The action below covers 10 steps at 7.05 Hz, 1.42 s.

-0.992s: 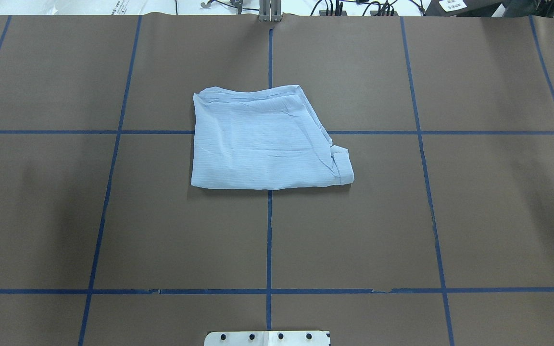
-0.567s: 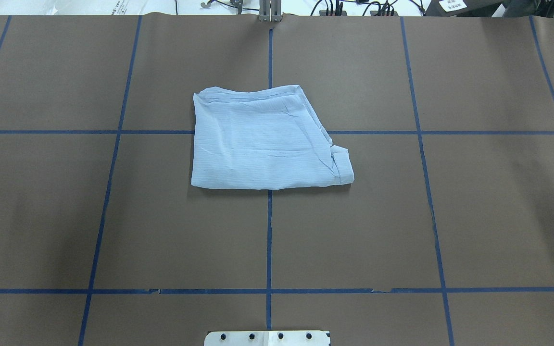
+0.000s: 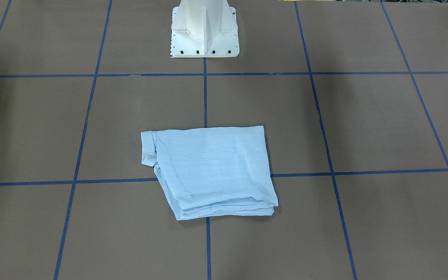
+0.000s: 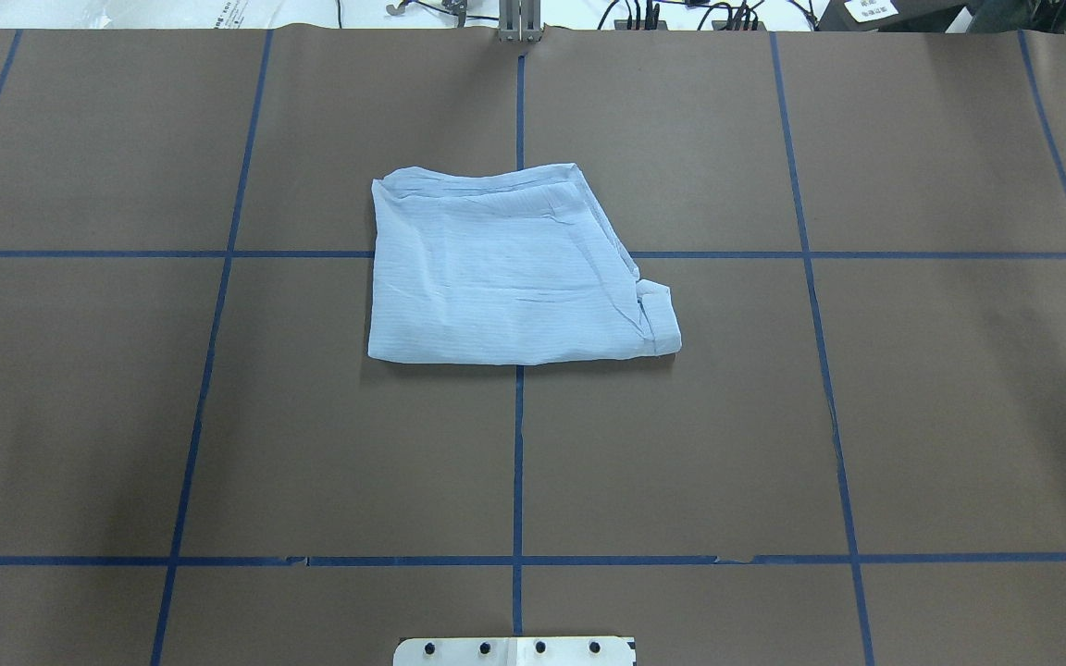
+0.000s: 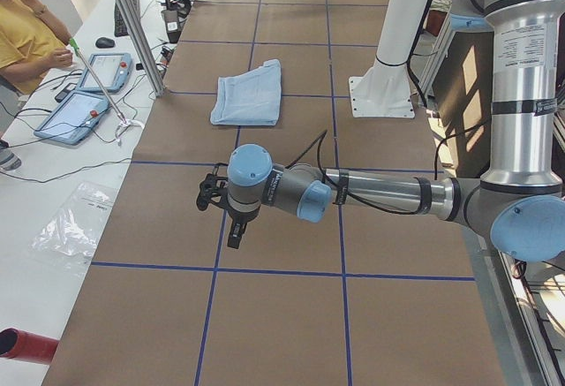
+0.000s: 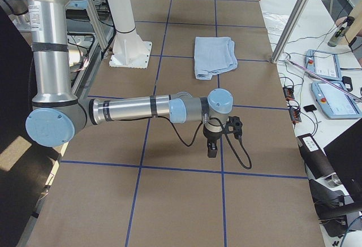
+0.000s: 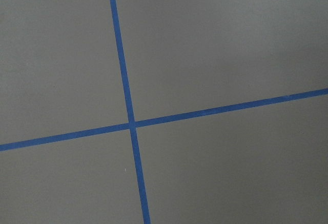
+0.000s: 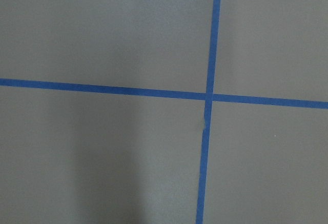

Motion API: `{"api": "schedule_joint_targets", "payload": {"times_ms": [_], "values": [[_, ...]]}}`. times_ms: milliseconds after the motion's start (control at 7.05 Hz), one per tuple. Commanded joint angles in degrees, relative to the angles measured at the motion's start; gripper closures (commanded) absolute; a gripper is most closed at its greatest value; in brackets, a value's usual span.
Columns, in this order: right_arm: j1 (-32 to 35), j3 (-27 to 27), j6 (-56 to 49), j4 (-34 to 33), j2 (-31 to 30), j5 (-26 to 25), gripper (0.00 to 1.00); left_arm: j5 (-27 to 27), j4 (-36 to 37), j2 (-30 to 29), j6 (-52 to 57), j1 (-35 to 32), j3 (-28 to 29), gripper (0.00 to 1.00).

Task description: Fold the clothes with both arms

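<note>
The light-blue striped shirt (image 4: 505,268) lies folded into a flat, roughly square packet at the table's middle, also seen in the front view (image 3: 210,171) and both side views (image 5: 250,93) (image 6: 214,56). Nothing touches it. My left gripper (image 5: 236,234) hangs over bare table far from the shirt, at the table's left end. My right gripper (image 6: 211,148) hangs likewise over the right end. Both show only in the side views, and both are open. The wrist views show only brown table and blue tape.
The brown table (image 4: 681,444) carries a grid of blue tape lines. The white pedestal base (image 3: 204,31) stands at the robot's side. A person in yellow (image 5: 26,33) sits beside tablets (image 5: 75,114) off the far edge; cables and controllers (image 6: 331,86) lie there too.
</note>
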Motion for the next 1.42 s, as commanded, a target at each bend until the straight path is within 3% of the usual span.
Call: {"api": "schedule_joint_targets", "payload": {"times_ms": [0,425,1276], "values": [[-0.2,0.1,-0.9,-0.2,-0.4,-0.2,0.00,0.2,0.0,0.5,0.0,0.0,-1.0,0.00],[-0.3,-1.7,-0.8,1.3,-1.8,0.4,0.00,-0.3,0.4,0.7,0.0,0.0,-2.3,0.00],[-0.3,-0.4,-0.3,1.6,-1.9,-0.3,0.00,0.4,0.1,1.1,-0.2,0.6,-2.8,0.00]]}}
